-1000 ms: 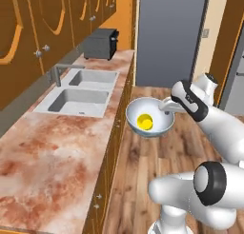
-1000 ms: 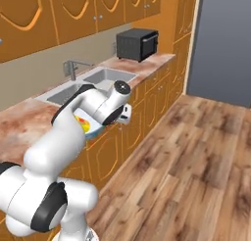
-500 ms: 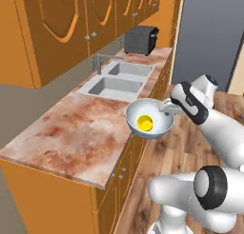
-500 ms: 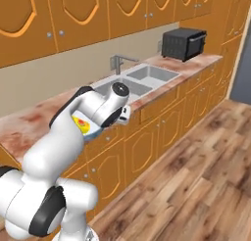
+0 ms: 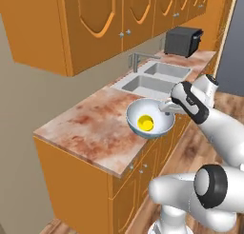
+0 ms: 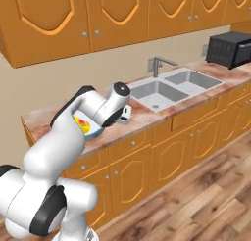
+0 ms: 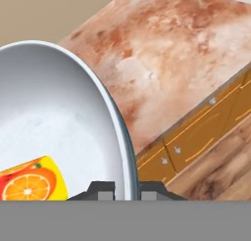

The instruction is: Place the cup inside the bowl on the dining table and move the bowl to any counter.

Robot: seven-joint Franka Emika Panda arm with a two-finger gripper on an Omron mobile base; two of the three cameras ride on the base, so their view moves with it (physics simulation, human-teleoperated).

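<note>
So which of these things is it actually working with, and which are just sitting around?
Part of the job:
- bowl, held at its rim by the end effector
- cup, inside the bowl
- counter, just below the bowl

Just there:
- sink
- faucet
- toaster oven
- upper cabinets

Glossy white throughout, built of rounded tubular links with smooth, swollen shells. Dark grey to black bands at the joints, plus round pale grey end caps ringed in black, largest at the shoulder nearest the base. Wrist section black-collared, ending in a short white cylinder with a dark disc on top. Gripper (image 7: 123, 187): two small dark grey finger tips, blocky and square-edged, each with a lighter grey patch. No cables or screws visible.
</note>
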